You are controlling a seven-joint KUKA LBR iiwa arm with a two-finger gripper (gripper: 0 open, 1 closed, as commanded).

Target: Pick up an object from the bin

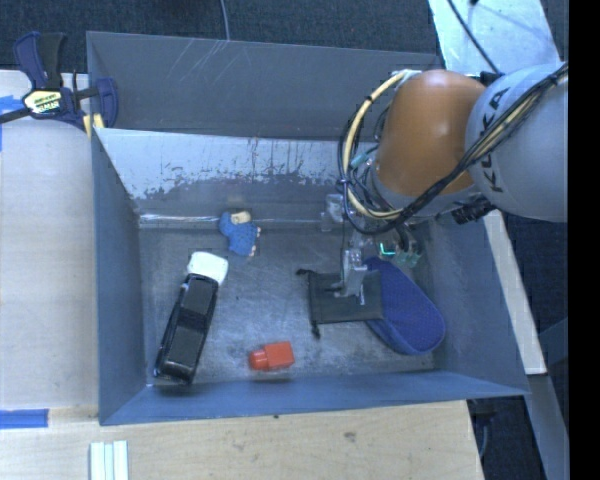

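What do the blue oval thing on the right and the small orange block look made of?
The blue oval thing looks like soft fabric, matte with rounded edges, though it could be foam. The orange block is probably hard plastic: smooth, even colour, squared edges.

Robotics lab, cable-wrapped robot arm (528, 163), grey metal bin (230, 93) of loose oddments

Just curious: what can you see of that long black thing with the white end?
The long black thing is a slim boxy bar, glossy like plastic, with a white cap on its far end. It lies flat and slanted on the bin floor, its near end close to the left wall. No other item touches it.
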